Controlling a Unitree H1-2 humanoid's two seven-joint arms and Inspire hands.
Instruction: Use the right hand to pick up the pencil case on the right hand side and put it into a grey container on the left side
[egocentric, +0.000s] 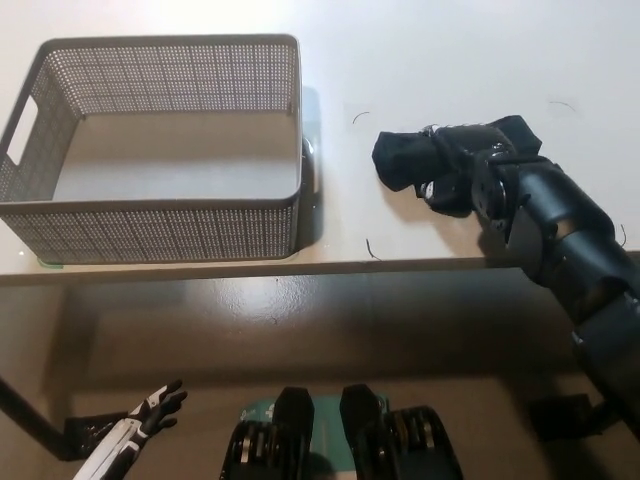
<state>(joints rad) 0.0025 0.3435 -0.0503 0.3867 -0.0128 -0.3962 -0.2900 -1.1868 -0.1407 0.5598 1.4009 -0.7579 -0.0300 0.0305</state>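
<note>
A black pencil case lies on the white table, to the right of the grey container. My black right hand covers the case's middle part with its fingers curled around it; the case still rests on the table. The grey container is a perforated basket standing at the left of the table, and nothing shows inside it. My white left hand hangs low at the bottom left, below the table edge, with its fingers spread and holding nothing.
The table's front edge runs across the middle of the picture. A few thin dark marks lie on the white table between the container and the case. A dark stand shows on the floor at the lower right.
</note>
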